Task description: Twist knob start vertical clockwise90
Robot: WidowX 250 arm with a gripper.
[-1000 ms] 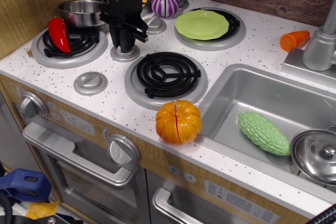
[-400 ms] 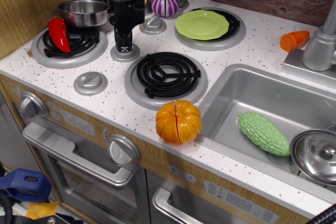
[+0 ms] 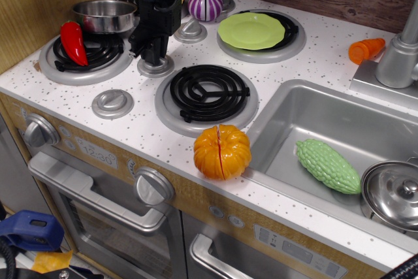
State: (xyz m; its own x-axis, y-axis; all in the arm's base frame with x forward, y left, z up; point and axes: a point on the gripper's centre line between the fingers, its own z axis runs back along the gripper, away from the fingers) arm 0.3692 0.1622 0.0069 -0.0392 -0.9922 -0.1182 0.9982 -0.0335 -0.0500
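Note:
The knob (image 3: 162, 68) is a small silver-grey disc on the white stovetop, between the left burner (image 3: 85, 57) and the middle burner (image 3: 206, 95). My black gripper (image 3: 152, 55) comes straight down on it and its fingertips close on the raised ridge. Only the knob's rim shows; the ridge and its direction are hidden by the fingers.
Like knobs sit at the front left (image 3: 112, 102) and behind (image 3: 191, 30). A red pepper (image 3: 73, 41) lies on the left burner, a steel pot (image 3: 103, 15) behind it. A green plate (image 3: 251, 30), an orange pumpkin (image 3: 222, 151) and the sink (image 3: 287, 122) are to the right.
My gripper has turned about its vertical axis while staying on the knob; its wide face showed a second ago, now it stands at another angle.

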